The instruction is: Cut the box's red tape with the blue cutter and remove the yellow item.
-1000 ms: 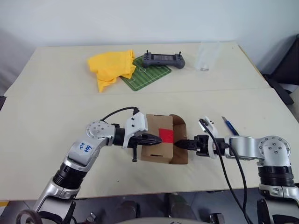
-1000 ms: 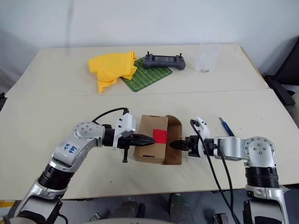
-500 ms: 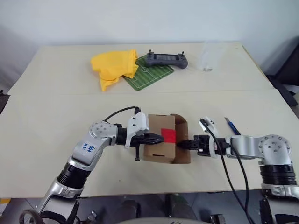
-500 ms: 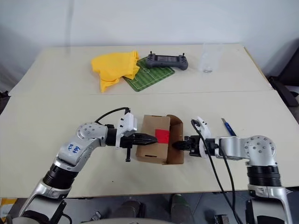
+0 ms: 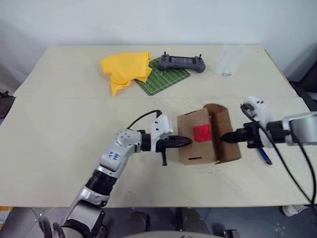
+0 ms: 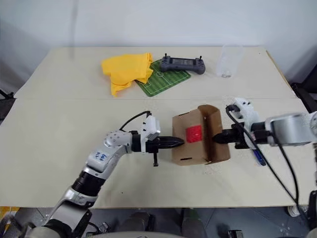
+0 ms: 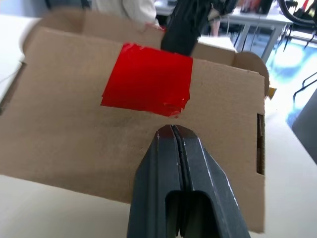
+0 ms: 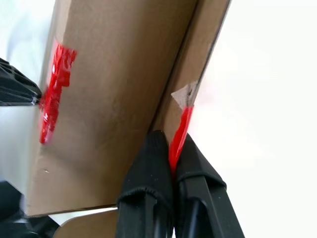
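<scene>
box (image 5: 203, 139) between hands, cutter (image 5: 263, 155) right

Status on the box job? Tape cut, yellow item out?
Looks done: the box has its right flap standing open and the blue cutter lies on the table, so the cut seems finished. In hand: the left gripper, shut, braces the box's side near the red tape patch; the right gripper is shut on a red tape strip at the flap's edge. Left: take out the yellow item.

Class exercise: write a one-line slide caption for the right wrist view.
Shut right gripper pinches a red tape strip at the cardboard box flap's edge.
</scene>
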Robot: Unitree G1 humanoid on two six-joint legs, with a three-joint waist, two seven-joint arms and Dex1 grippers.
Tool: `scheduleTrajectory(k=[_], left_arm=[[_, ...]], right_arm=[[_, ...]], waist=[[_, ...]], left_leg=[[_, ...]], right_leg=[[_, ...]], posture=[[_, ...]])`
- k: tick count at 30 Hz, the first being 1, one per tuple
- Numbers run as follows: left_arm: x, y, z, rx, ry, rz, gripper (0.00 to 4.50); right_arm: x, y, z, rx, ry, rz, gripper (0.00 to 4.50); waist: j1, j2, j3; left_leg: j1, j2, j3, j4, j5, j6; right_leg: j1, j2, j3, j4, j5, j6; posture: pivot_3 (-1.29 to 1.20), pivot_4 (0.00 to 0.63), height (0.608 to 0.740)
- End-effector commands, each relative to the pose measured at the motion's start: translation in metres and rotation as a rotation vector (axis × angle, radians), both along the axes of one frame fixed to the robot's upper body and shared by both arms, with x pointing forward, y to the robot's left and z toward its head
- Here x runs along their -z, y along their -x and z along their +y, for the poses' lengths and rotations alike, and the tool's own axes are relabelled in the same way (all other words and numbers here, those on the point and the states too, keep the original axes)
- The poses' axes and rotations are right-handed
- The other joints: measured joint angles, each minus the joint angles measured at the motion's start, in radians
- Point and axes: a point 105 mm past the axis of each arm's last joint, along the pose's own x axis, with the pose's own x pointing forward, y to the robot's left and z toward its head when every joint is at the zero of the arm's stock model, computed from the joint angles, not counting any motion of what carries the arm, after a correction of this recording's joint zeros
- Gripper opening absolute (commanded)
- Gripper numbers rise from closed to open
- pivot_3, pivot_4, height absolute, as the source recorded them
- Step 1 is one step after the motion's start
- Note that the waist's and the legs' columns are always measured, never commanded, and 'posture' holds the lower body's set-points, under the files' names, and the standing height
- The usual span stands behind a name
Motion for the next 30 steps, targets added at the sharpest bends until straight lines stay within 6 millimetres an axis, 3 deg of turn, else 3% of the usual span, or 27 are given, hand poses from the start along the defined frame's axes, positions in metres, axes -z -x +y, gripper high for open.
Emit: scheduleTrajectory(k=[1,5,10,14,22,30], left_arm=[[0.013,0.004,-0.023,0.020,-0.012,0.025,0.00],[0.013,0.002,-0.046,0.012,0.041,0.034,0.00],[0.016,0.000,-0.056,-0.014,0.050,0.068,0.00],[0.026,-0.002,-0.047,-0.043,-0.004,0.091,0.00],[0.032,-0.013,-0.025,-0.136,-0.054,0.089,0.00],[0.023,-0.015,-0.016,-0.150,-0.035,0.044,0.00]], right_arm=[[-0.026,0.008,0.001,-0.052,0.049,-0.052,0.02],[-0.033,0.017,-0.002,-0.076,0.167,-0.056,0.02],[-0.036,0.027,0.002,-0.127,0.234,-0.048,0.02],[-0.043,0.032,0.011,-0.169,0.226,-0.063,0.02],[-0.033,0.031,0.031,-0.209,0.188,-0.059,0.02],[-0.017,0.021,0.024,-0.122,0.187,-0.052,0.02]], waist=[[0.006,0.000,0.000],[0.024,0.002,0.001],[0.030,0.002,0.001],[0.040,0.002,0.001],[0.041,0.002,0.001],[0.026,0.002,0.001]], left_leg=[[-0.001,0.000,0.000,0.000,0.000,0.000],[-0.005,-0.001,-0.001,0.002,-0.001,0.001],[-0.009,-0.001,-0.003,0.003,-0.001,0.002],[-0.009,-0.001,-0.003,0.003,-0.001,0.002],[-0.010,0.000,-0.004,0.002,-0.001,0.002],[-0.008,0.000,-0.003,0.002,-0.001,0.001]], right_leg=[[0.000,0.000,0.000,-0.001,0.000,0.000],[-0.002,-0.001,-0.001,-0.004,0.001,0.002],[-0.003,-0.001,-0.001,-0.007,0.002,0.003],[-0.003,-0.001,-0.001,-0.008,0.002,0.003],[-0.003,-0.001,-0.001,-0.008,0.002,0.003],[-0.003,0.000,-0.001,-0.006,0.002,0.003]], posture=[[0.00,0.150,0.740],[0.00,0.150,0.740],[0.00,0.150,0.740],[0.00,0.150,0.740],[0.00,0.150,0.740],[0.00,0.150,0.740]])
